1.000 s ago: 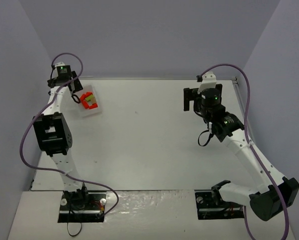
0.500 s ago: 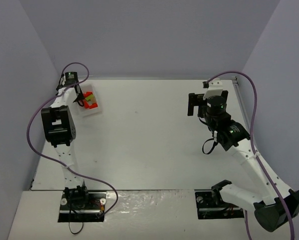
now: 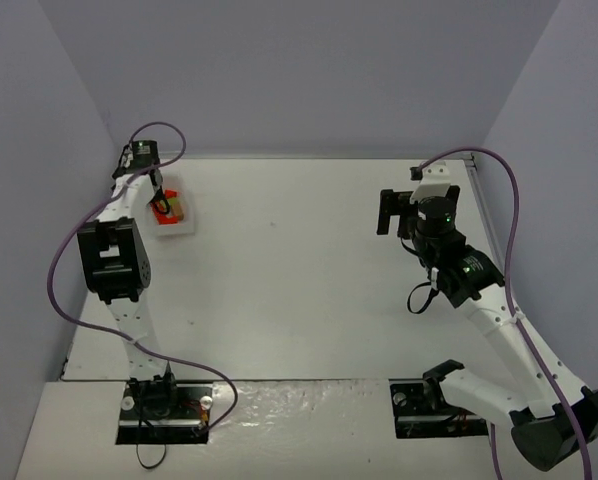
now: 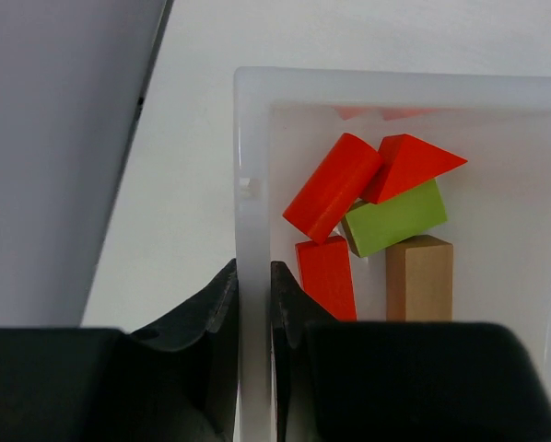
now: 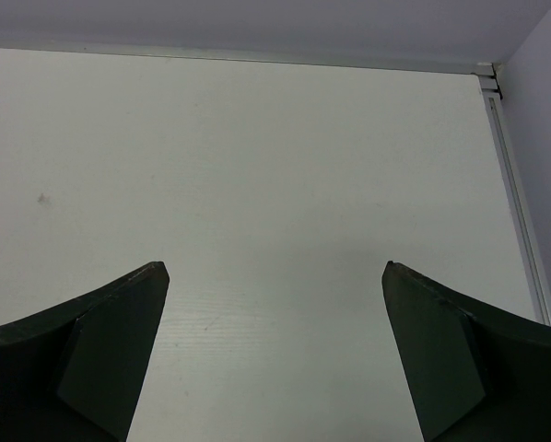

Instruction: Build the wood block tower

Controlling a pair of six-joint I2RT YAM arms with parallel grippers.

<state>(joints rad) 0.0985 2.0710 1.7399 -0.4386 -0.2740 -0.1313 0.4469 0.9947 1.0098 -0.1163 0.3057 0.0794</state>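
The wood block tower's pieces lie loose in a white plastic tray [image 4: 253,184] at the table's far left [image 3: 182,224]. Two red blocks [image 4: 333,186] [image 4: 326,276], a red wedge [image 4: 409,164], a yellow-green block [image 4: 393,217] and a tan block [image 4: 419,276] sit jumbled, none stacked. My left gripper [image 4: 254,272] is shut on the tray's left wall, one finger outside and one inside beside the lower red block; from above it [image 3: 159,195] hangs over the tray. My right gripper [image 5: 275,267] stands wide open over bare table at the right [image 3: 387,212].
The left wall of the enclosure runs close beside the tray [image 4: 64,166]. A metal rail [image 5: 515,203] marks the table's right edge, and the back wall rises behind the table [image 5: 257,23].
My left gripper has dropped onto the tray's edge and closed on its wall. The tray shifted slightly. The right arm drifted a little to the right, jaws unchanged.
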